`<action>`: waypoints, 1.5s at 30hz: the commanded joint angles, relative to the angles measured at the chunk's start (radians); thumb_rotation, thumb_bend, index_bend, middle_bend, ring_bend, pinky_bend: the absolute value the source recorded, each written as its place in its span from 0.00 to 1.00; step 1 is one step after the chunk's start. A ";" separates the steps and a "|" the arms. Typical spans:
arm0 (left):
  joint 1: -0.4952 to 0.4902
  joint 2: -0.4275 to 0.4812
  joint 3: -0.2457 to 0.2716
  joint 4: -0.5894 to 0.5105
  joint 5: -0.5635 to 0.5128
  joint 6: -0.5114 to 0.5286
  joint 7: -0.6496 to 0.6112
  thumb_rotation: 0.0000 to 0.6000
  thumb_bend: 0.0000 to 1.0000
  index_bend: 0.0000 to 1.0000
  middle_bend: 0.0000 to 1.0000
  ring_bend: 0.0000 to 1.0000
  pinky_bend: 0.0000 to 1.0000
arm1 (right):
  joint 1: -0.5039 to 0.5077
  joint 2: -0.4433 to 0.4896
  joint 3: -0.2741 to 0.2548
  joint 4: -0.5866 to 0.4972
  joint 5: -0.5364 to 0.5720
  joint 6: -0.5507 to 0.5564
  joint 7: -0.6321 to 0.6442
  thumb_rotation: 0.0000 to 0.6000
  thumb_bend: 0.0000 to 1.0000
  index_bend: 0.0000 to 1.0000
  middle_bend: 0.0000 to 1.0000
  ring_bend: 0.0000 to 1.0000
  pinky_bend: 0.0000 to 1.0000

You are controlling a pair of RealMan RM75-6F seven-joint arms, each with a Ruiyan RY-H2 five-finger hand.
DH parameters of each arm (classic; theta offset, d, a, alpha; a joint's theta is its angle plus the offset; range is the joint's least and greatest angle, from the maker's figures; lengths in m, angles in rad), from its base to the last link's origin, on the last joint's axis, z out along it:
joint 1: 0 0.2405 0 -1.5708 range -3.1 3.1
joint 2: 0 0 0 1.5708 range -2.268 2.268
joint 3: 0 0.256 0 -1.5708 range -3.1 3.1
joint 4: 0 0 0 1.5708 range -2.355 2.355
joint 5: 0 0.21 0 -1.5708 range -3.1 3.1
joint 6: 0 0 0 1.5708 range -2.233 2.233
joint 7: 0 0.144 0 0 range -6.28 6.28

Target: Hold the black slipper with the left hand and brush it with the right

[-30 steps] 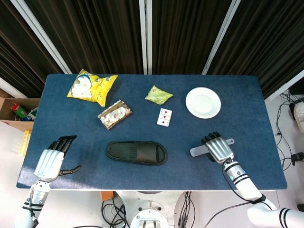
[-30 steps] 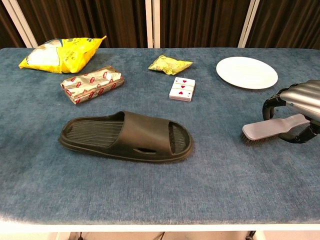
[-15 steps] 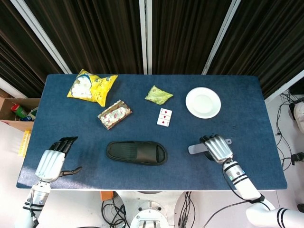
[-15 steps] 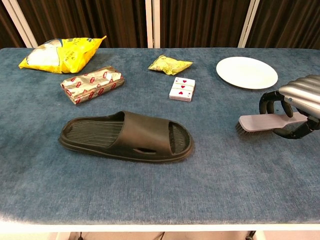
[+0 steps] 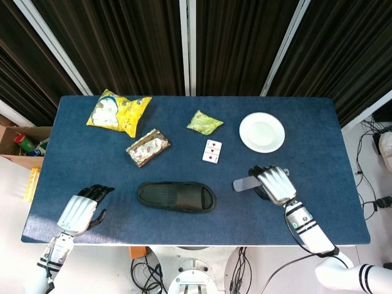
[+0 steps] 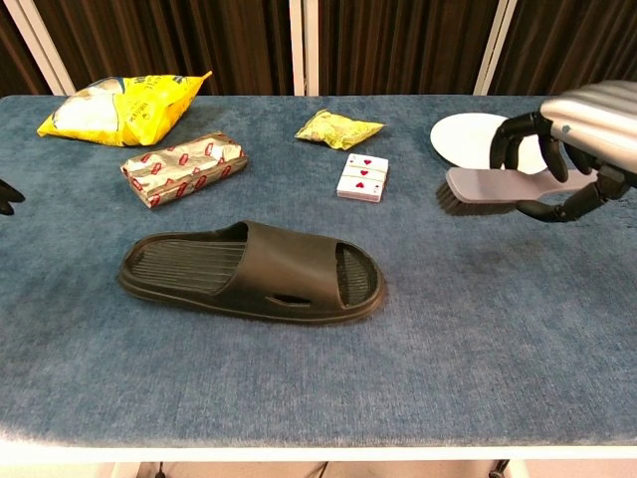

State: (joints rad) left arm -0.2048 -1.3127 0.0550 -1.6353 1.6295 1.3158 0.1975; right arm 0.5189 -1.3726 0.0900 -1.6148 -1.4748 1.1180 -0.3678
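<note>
The black slipper (image 5: 176, 196) (image 6: 253, 271) lies flat in the middle of the blue table, toe end pointing right. My right hand (image 5: 273, 184) (image 6: 569, 139) grips the handle of a grey brush (image 5: 244, 184) (image 6: 486, 188) and holds it in the air to the right of the slipper, bristles down. My left hand (image 5: 81, 210) is at the table's front left corner, well left of the slipper, fingers spread and holding nothing. In the chest view only its dark fingertips (image 6: 6, 193) show at the left edge.
Behind the slipper lie a playing card box (image 5: 212, 151) (image 6: 362, 176), a silver snack pack (image 5: 147, 147) (image 6: 184, 165), a green packet (image 5: 204, 122) (image 6: 338, 128) and a yellow bag (image 5: 118, 112) (image 6: 123, 107). A white plate (image 5: 262, 131) (image 6: 468, 129) sits at the back right, behind the brush.
My right hand has lifted the brush off the table and carried it left, toward the slipper. My left hand has shifted right, nearer the slipper.
</note>
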 commanded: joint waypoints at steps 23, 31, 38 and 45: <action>-0.203 -0.169 -0.018 0.079 -0.056 -0.275 -0.065 1.00 0.72 0.27 0.32 0.26 0.38 | 0.238 -0.081 0.092 -0.164 0.315 -0.223 -0.266 1.00 0.59 0.95 0.72 0.65 0.74; -0.211 -0.179 -0.007 0.089 -0.058 -0.269 -0.070 1.00 0.73 0.28 0.32 0.26 0.38 | 0.301 -0.114 0.085 -0.148 0.404 -0.253 -0.312 1.00 0.59 0.95 0.72 0.65 0.74; -0.220 -0.186 0.002 0.100 -0.063 -0.276 -0.070 1.00 0.74 0.28 0.32 0.26 0.38 | 0.358 -0.161 0.088 -0.098 0.487 -0.254 -0.349 1.00 0.59 0.96 0.73 0.65 0.74; -0.225 -0.183 0.005 0.100 -0.068 -0.269 -0.077 1.00 0.75 0.28 0.32 0.26 0.39 | 0.415 -0.239 0.094 0.017 0.531 -0.209 -0.411 1.00 0.59 0.96 0.73 0.65 0.75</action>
State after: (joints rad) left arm -0.4301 -1.4953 0.0599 -1.5350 1.5612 1.0468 0.1208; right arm 0.9146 -1.5818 0.1801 -1.6340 -0.9536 0.8851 -0.7550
